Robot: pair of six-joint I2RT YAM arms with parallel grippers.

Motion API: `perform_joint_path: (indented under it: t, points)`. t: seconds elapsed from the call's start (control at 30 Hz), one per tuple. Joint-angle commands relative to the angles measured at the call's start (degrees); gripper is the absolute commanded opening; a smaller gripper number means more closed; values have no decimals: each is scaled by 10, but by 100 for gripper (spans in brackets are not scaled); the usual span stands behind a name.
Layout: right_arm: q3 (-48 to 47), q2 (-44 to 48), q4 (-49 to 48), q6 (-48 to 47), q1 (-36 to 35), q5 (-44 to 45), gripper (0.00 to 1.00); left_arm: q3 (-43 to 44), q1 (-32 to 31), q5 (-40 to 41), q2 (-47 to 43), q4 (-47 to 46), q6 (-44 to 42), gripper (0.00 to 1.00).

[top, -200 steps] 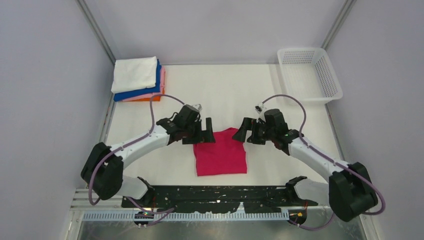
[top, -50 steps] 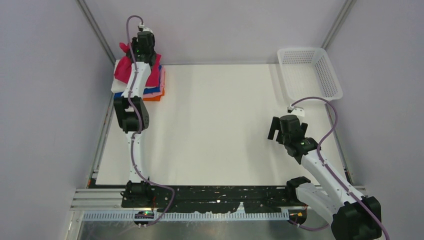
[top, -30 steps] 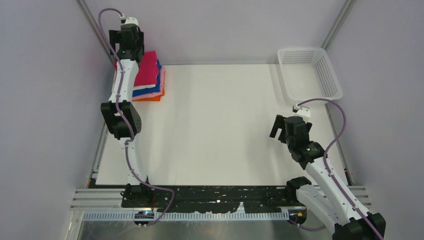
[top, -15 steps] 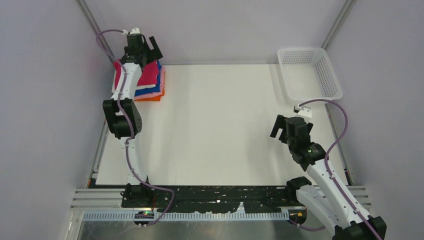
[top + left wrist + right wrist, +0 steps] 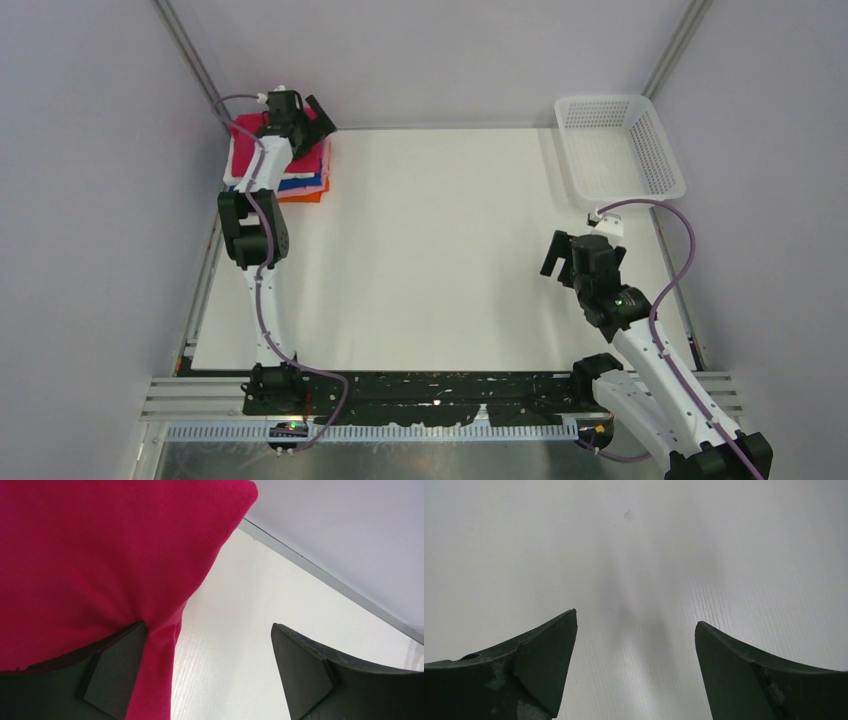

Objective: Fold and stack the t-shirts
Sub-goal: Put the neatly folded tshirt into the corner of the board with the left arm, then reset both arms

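The magenta shirt (image 5: 303, 157) lies folded on top of the stack (image 5: 308, 184) of shirts at the far left corner of the tabletop (image 5: 440, 230). Beneath it show the edges of a blue shirt (image 5: 300, 183), a pink one (image 5: 325, 163) and an orange one (image 5: 306, 197) at the bottom.

The left end effector (image 5: 314, 114) hangs over the far right part of that stack, its arm stretched out across the shirts. In the left wrist view its jaws stand wide apart (image 5: 209, 626). One finger (image 5: 117, 667) touches the magenta shirt (image 5: 90, 555), whose edge runs down along that finger, while the other finger stands over bare tabletop, apart from the cloth. Nothing is clamped between them.

The right end effector (image 5: 558, 267) is on the right side of the tabletop, well apart from the stack and on the near side of the white basket (image 5: 668, 160). Its jaws are also spread wide (image 5: 636, 617), with only bare tabletop under them.
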State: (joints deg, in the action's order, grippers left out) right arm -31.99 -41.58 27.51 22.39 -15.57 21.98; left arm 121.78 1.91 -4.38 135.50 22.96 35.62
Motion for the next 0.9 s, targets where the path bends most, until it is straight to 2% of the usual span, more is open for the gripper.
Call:
perform_joint_path:
  t: [0.0, 0.17, 0.33, 0.47, 0.6, 0.73, 0.87]
  points:
    - [1, 15, -16, -1, 2, 11, 95, 3, 0, -36, 7, -24, 27, 100]
    - [-1, 30, -23, -3, 2, 8, 95, 3, -12, -33, -37, -20, 2, 100]
    - [-1, 54, -35, 0, 2, 5, 95, -46, -53, -2, -162, 1, -51, 100]
    - [16, 72, -66, 6, 2, -22, 95, -219, -87, 23, -350, -49, -92, 100]
    - [28, 88, -77, 10, 2, -28, 95, -443, -120, 39, -538, -63, -99, 100]
    - [64, 104, -107, 22, 2, -25, 95, -695, -166, 61, -729, -127, -78, 100]
    - [98, 121, -131, 42, 2, -19, 95, -838, -209, 97, -865, -107, -50, 100]
